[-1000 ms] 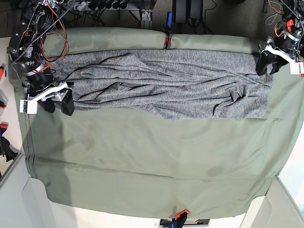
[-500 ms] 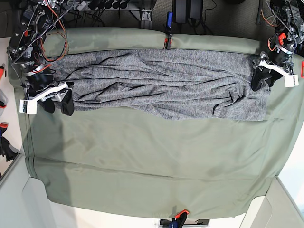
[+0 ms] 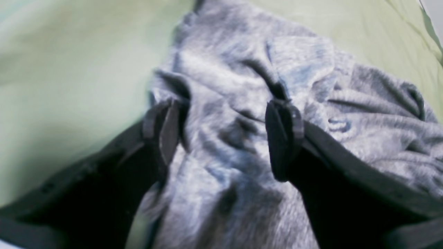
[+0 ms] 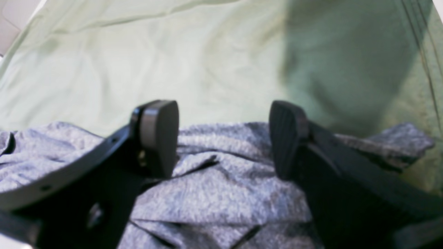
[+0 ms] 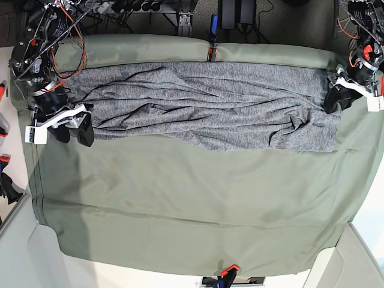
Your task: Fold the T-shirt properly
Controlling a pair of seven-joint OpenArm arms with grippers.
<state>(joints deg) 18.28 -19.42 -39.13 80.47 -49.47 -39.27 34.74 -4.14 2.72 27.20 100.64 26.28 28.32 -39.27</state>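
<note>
Shirt [image 5: 210, 108] folded into a long band; cross folds left. My left gripper [image 5: 337, 96] and right gripper [image 5: 72, 126] spread, holding nothing.

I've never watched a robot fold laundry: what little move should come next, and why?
Probably close both grippers on the cloth: the left gripper and right gripper stand open over opposite ends of the T-shirt, which lies rumpled and unheld.
</note>
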